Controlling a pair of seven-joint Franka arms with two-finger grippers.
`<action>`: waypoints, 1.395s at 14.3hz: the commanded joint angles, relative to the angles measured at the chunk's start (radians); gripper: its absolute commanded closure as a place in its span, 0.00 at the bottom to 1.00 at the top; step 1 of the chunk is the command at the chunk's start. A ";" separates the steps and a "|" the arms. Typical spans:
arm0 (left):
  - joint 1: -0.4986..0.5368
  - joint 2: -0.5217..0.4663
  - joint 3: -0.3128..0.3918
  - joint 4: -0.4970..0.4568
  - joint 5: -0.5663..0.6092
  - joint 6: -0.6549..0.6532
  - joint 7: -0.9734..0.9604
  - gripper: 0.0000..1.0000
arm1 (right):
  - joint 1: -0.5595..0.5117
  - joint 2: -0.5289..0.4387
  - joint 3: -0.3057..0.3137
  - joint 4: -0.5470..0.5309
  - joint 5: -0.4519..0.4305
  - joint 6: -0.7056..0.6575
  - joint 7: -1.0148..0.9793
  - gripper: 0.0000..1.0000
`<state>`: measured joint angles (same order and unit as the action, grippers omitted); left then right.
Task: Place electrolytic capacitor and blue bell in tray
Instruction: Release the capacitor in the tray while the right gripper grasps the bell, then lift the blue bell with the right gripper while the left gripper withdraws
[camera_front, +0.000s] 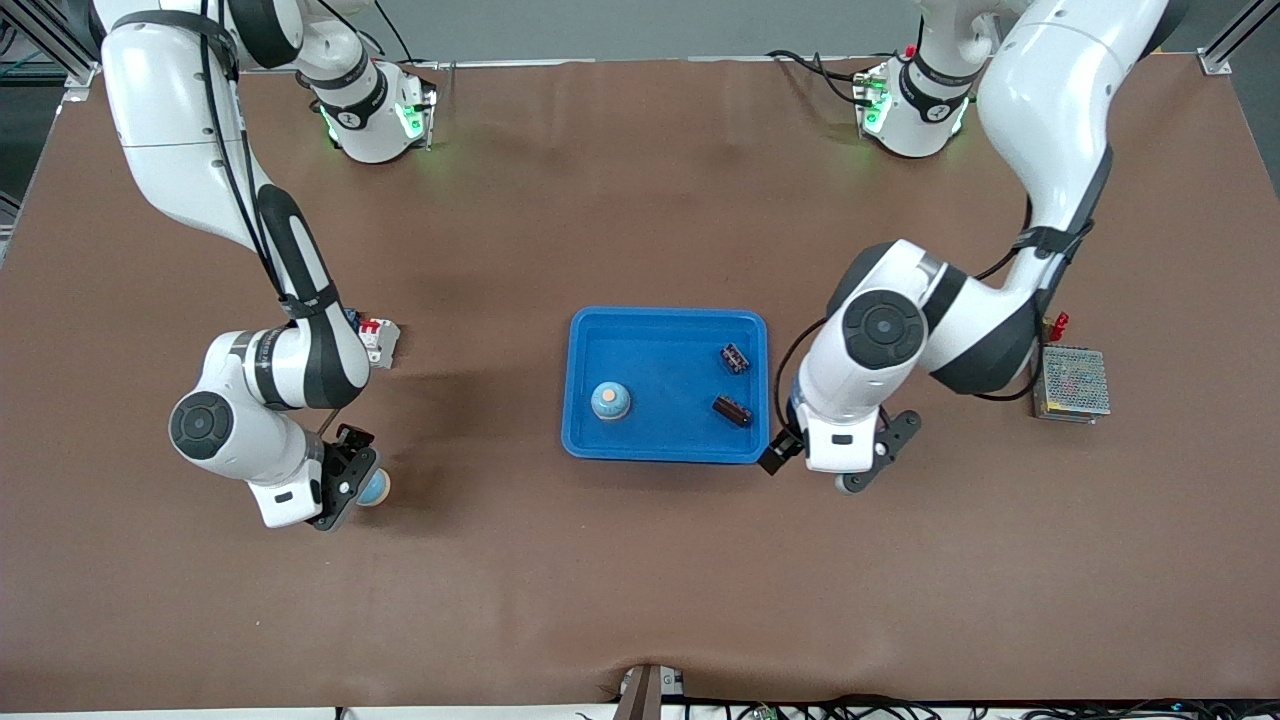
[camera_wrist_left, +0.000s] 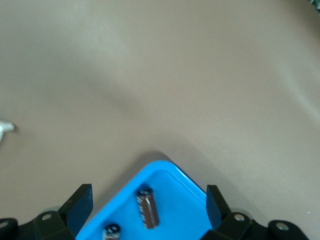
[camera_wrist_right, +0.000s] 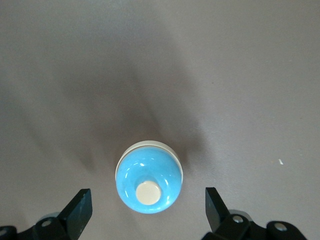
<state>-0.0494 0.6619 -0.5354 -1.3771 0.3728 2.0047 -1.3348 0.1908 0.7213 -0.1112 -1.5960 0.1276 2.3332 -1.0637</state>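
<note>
- The right arm bends down from its base, wrist pointing at the tabletop (camera_front: 640, 560) toward its own end.
- The right gripper (camera_front: 352, 487) hangs spread wide above a blue bell (camera_wrist_right: 149, 177); the fingers (camera_wrist_right: 80, 210) flank the bell without touching it, so the gripper grasps nothing.
- That bell stands upright on the tabletop, directly below the gripper and well apart from the tray (camera_front: 667, 398).
- The left arm folds at the elbow, its wrist lowered beside the tray.
- The left gripper (camera_front: 815, 468) hovers over the tray's corner, fingers (camera_wrist_left: 80, 206) spread wide and empty.
- Below this gripper, inside the tray, lie two dark capacitors (camera_front: 733, 409), one near the other.
- A second blue bell (camera_front: 610, 401) stands in the tray, farther from the left gripper than the capacitors.
</note>
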 joint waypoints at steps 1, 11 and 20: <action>0.034 -0.048 -0.003 -0.010 -0.018 -0.055 0.112 0.00 | -0.021 -0.009 0.021 -0.028 0.015 0.031 -0.025 0.00; 0.166 -0.159 -0.003 -0.010 -0.038 -0.191 0.508 0.00 | -0.010 -0.009 0.021 -0.059 0.050 0.078 -0.025 0.00; 0.264 -0.294 -0.003 -0.007 -0.113 -0.300 0.690 0.00 | -0.013 0.017 0.021 -0.067 0.050 0.124 -0.025 0.00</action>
<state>0.1751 0.4142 -0.5348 -1.3722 0.3173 1.7260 -0.6944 0.1908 0.7290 -0.1013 -1.6614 0.1556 2.4381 -1.0645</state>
